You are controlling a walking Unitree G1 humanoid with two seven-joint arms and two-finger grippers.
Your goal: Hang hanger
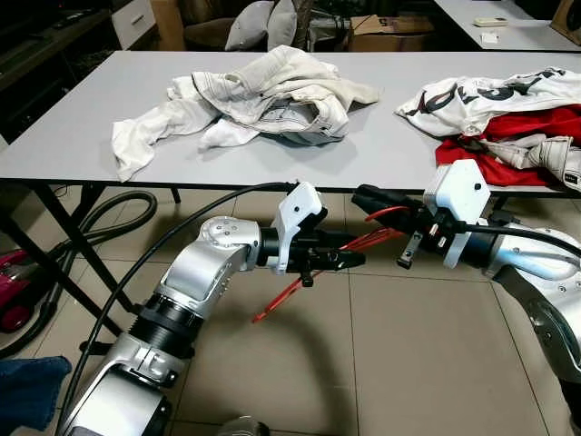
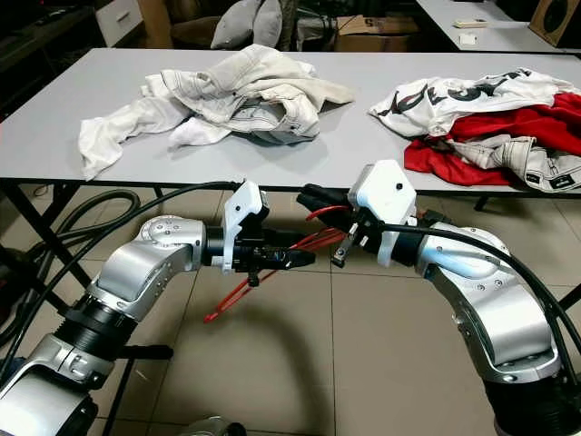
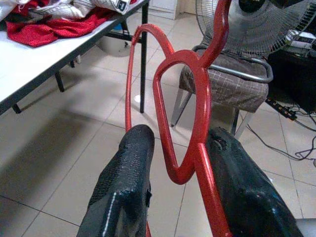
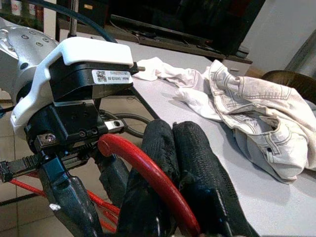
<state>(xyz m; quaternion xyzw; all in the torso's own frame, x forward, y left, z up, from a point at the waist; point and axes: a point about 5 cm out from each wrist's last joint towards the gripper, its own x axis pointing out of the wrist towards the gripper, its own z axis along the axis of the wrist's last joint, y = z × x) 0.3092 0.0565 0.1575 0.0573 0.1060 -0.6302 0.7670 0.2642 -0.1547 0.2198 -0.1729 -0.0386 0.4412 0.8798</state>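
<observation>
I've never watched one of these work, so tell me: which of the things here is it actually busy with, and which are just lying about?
In the job:
red hanger, held in front of the table
left tool, open around the hanger
right tool, closed on the hanger's hook

Lying about:
pale jeans pile on the table
red and white clothes on the table
vacuum hose
fan
chair

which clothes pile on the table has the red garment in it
The pile on the robot's right: a red garment lies under a white printed shirt there. The other pile, toward the left, is all off-white, cream jeans and pale cloth.
</observation>
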